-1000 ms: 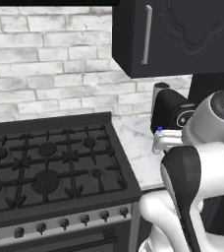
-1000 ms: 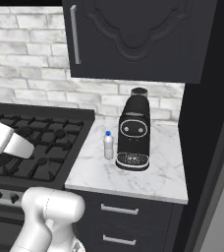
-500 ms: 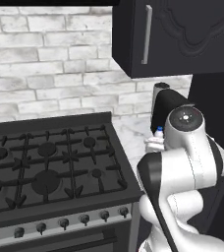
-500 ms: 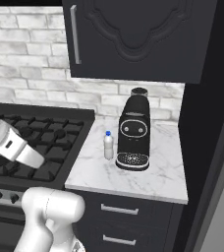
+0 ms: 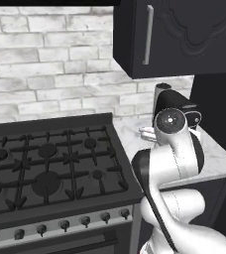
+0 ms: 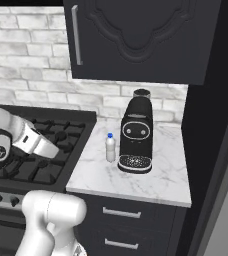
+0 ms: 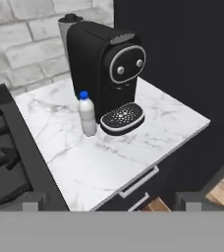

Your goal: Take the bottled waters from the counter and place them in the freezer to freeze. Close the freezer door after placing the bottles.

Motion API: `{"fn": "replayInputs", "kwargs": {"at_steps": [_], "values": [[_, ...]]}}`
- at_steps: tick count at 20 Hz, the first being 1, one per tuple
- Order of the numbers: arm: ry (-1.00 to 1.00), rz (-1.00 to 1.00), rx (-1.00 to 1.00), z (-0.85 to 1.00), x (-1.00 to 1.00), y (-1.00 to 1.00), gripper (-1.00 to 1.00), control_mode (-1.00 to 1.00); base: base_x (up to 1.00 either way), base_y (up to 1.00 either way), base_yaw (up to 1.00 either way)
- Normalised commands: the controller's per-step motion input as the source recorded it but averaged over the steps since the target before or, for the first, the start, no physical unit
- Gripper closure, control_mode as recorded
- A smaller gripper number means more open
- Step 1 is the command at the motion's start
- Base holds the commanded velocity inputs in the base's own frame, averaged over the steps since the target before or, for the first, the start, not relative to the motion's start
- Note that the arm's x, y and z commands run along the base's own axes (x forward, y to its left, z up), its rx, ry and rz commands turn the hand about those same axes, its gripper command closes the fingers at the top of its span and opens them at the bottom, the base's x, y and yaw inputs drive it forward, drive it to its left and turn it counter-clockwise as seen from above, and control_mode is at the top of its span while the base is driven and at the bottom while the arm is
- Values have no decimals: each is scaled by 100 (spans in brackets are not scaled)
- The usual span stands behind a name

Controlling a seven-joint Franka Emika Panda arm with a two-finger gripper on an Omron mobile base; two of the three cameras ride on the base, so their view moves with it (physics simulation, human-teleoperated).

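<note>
On the veined marble counter (image 7: 133, 152), a whitish blue-capped bottle (image 7: 88, 116) stands upright; jaws wide, holding nothing.

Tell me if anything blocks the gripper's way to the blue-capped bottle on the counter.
Nothing visible does. The bottle stands upright on the counter, open on the stove side; the coffee machine stands close on its other side.

End effector (image 7: 109, 201) open, arm folded.
</note>
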Motion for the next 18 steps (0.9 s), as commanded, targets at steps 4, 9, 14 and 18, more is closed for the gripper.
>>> {"fn": "replayInputs", "kwargs": {"at_steps": [4, 9, 14, 18], "values": [[-30, -51, -12, -42, 35, 21, -100, -100, 0, 0, 0], [-11, -62, -3, -29, 22, 31, -100, -100, 0, 0, 0], [0, -26, 0, -27, 36, -32, -100, -100, 0, 0, 0], [0, -13, 0, -29, 47, -19, -100, -100, 0, 0, 0]]}}
